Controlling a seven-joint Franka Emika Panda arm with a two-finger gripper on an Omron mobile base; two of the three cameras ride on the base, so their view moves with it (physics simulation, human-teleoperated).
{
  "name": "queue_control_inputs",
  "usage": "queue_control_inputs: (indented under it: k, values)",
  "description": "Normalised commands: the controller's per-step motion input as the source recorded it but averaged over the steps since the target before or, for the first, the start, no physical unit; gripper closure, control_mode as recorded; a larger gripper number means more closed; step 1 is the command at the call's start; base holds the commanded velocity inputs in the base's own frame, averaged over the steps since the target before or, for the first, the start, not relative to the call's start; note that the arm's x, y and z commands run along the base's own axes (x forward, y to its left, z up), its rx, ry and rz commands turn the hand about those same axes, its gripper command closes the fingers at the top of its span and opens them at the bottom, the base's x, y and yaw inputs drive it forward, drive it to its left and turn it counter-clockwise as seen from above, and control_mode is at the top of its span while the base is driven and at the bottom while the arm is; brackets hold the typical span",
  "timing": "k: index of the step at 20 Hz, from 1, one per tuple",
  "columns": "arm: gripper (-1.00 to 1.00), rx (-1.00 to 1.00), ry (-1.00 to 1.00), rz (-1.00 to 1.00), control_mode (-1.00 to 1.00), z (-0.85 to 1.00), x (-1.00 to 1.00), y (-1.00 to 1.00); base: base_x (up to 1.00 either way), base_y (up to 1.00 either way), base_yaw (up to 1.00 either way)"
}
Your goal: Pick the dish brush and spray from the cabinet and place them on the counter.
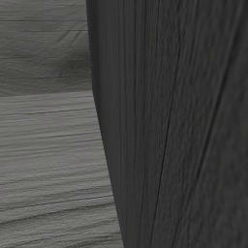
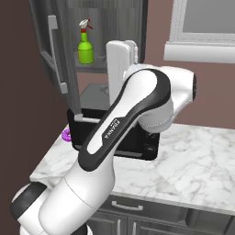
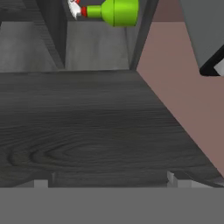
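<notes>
Gripper (image 3: 109,181) wide open, empty; spray (image 2: 85,43) not yet taken.
You have the spray standing upright on the open cabinet (image 2: 103,18) shelf, ahead of the gripper and well apart from it. Judged light, rigid, smooth plastic, liable to tip. Take it across the body below the neck, not at the trigger. Brush not located.

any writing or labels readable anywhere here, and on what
A short line of dark lettering runs along the white forearm of the arm in the right base view; it reads FRANKA.
The green spray bottle in the open cabinet shows no label.
The black microwave on the counter shows no legible markings.
</notes>
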Motion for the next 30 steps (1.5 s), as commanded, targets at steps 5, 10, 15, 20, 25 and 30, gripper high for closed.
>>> queue_control_inputs:
  k: [5,10,15,20,25,30]
  values:
    - [-1.0,0.0,-0.01,0.04,-1.0,0.0,0.0,0.17,0.0,0.0,0.0]
    - [-1.0,0.0,-0.01,0.03,-1.0,0.0,0.02,0.17,0.0,0.0,0.0]
    - [-1.0,0.02,0.0,0.06,-1.0,0.0,0.14,0.15,0.0,0.0,0.0]
    - [-1.0,0.02,0.0,0.06,-1.0,0.0,0.21,0.12,0.0,0.0,0.0]
    - [-1.0,0.0,-0.02,0.08,-1.0,0.0,0.02,0.15,0.0,0.0,0.0]
    - [-1.0,0.0,-0.01,0.08,-1.0,0.0,0.0,0.22,0.0,0.0,0.0]
